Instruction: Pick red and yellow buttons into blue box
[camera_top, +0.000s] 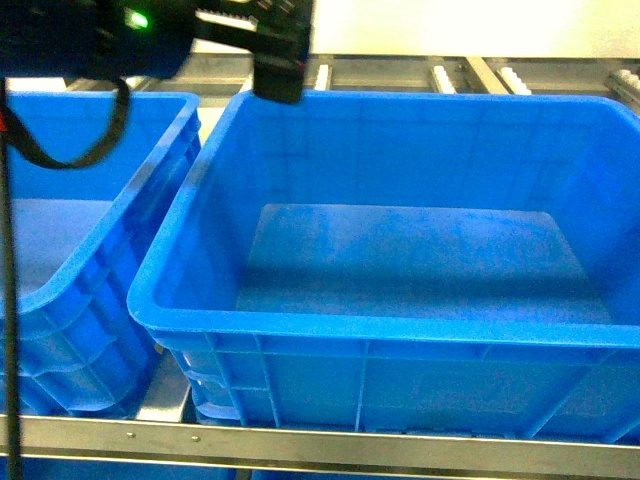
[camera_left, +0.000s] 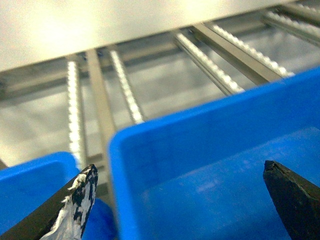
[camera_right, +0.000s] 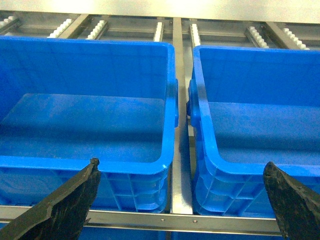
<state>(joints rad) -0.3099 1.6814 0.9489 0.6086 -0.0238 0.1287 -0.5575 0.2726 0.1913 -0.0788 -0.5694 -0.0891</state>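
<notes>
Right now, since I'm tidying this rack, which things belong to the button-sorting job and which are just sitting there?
Job: blue box; left gripper and right gripper, both open. No red or yellow buttons in view.
Just there: second blue crate at left; roller rack; metal front rail.

Metal roller rack (camera_right: 181, 220) under pale wall (camera_left: 100, 25)

- No readable text anywhere, honestly
- blue box (camera_top: 400, 330): plain walls, no label, brand or number showing
- metal rack rail (camera_top: 300, 440): just screws, no markings
</notes>
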